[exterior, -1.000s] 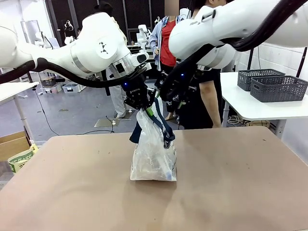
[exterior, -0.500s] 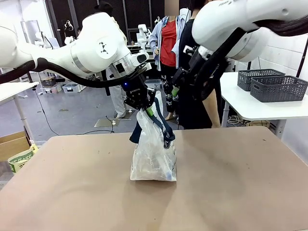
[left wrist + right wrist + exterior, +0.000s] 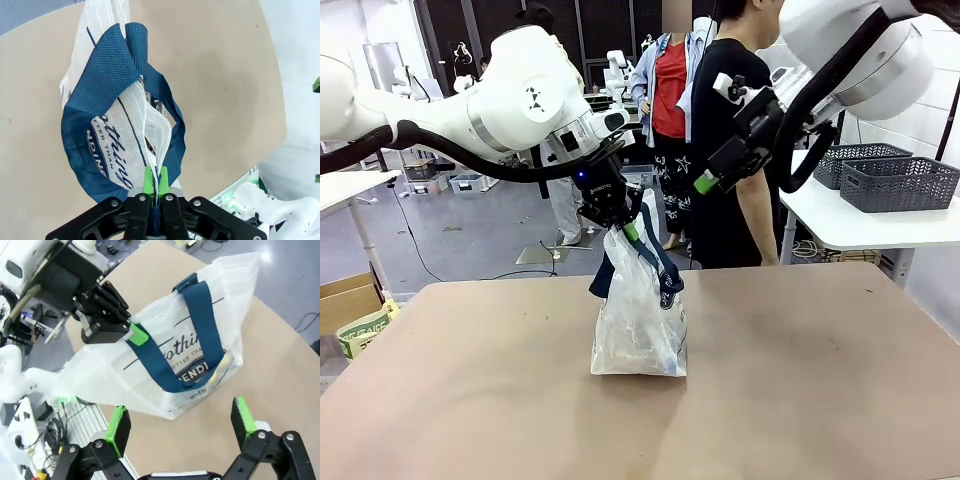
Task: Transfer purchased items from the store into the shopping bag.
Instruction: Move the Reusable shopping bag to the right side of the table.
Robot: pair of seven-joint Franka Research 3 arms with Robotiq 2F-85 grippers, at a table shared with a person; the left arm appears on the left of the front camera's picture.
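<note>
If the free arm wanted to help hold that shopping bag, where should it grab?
Probably the free navy strap handle, coming from above on the side away from the left gripper. That gripper pinches the shopping bag at its top edge; the strap loop hangs loose and open. The right gripper is open, up off the bag.

We see the shopping bag (image 3: 640, 320) as crinkled translucent plastic with woven navy cloth handles (image 3: 107, 75); the surface (image 3: 800, 380) looks slightly shiny and wrinkled.
</note>
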